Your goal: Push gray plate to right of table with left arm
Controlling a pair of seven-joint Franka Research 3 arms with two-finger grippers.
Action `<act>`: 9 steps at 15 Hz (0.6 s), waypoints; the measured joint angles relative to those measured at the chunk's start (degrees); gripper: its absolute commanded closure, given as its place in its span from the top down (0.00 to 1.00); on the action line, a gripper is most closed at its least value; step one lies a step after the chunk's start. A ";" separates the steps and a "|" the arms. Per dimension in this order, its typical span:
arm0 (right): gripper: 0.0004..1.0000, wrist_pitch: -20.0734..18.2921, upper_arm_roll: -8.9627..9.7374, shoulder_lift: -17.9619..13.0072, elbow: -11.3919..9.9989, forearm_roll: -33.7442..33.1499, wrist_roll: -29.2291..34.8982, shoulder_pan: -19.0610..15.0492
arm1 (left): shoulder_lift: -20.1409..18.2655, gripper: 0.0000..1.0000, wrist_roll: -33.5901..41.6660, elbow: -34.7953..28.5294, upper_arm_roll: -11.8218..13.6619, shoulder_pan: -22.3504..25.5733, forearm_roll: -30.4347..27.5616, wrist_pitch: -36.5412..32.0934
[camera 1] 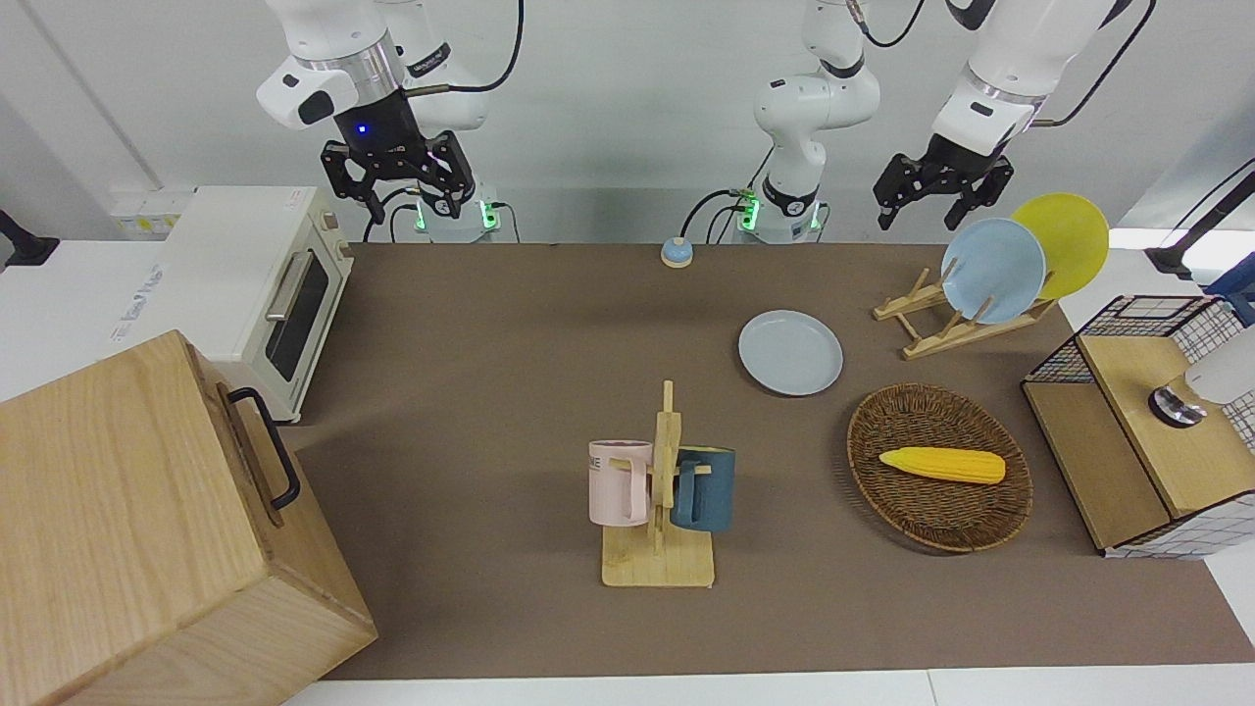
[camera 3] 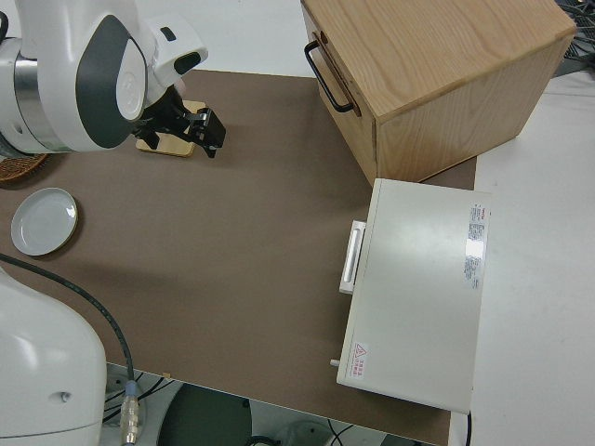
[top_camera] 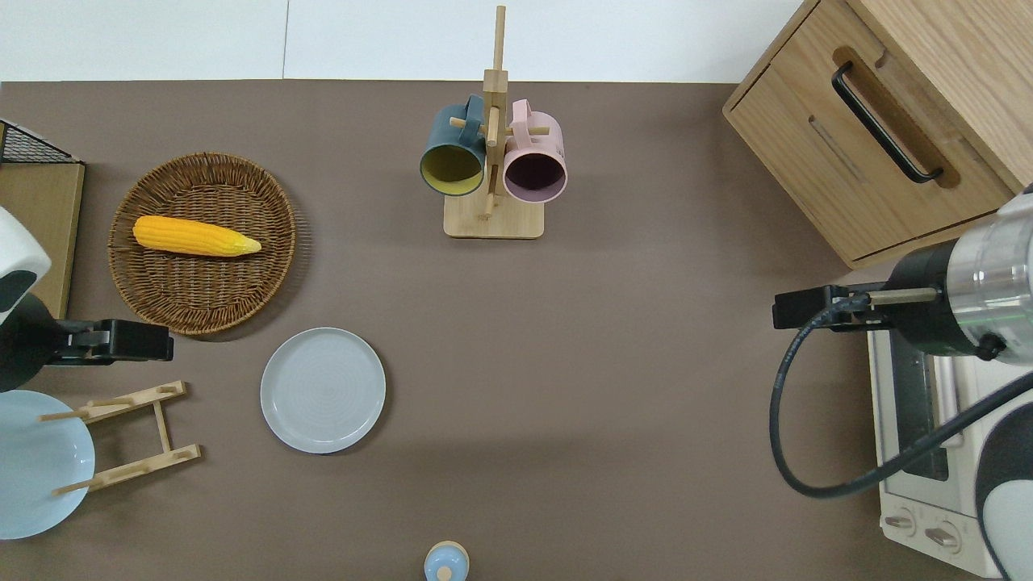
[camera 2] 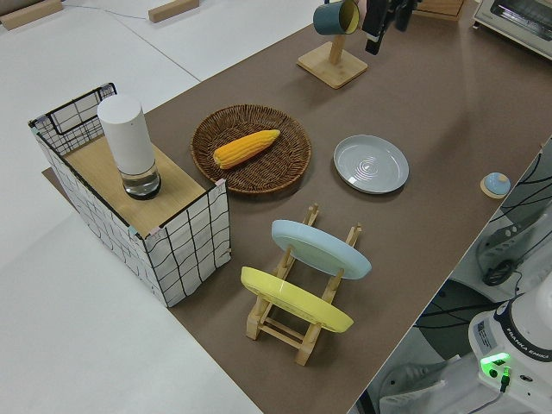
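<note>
Jaws on our left gripper point(camera 1: 943, 196) look spread and empty; right arm is parked, its jaws open too. We're hanging up in the air over the plate rack point(top_camera: 129, 436) at the left arm's end of the table point(top_camera: 613, 387), no contact yet. Gray plate point(top_camera: 323, 390) lies flat on the table beside the rack, toward the middle, well apart from us. Risks: clipping the rack or the sky-blue plate point(camera 1: 992, 271) on descent; riding over the shallow rim; farther out, nudging the wicker basket point(top_camera: 202, 242) with its corn point(top_camera: 196, 236).
</note>
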 measured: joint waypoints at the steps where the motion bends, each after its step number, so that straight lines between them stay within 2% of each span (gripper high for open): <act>1: 1.00 0.00 0.00 0.00 0.00 0.00 0.00 0.00 | 0.00 0.99 0.00 0.00 0.05 0.00 0.00 0.00; 9: 1.00 0.00 0.00 0.00 0.00 0.00 0.00 0.00 | 0.00 0.99 0.00 0.00 0.38 0.07 0.00 0.00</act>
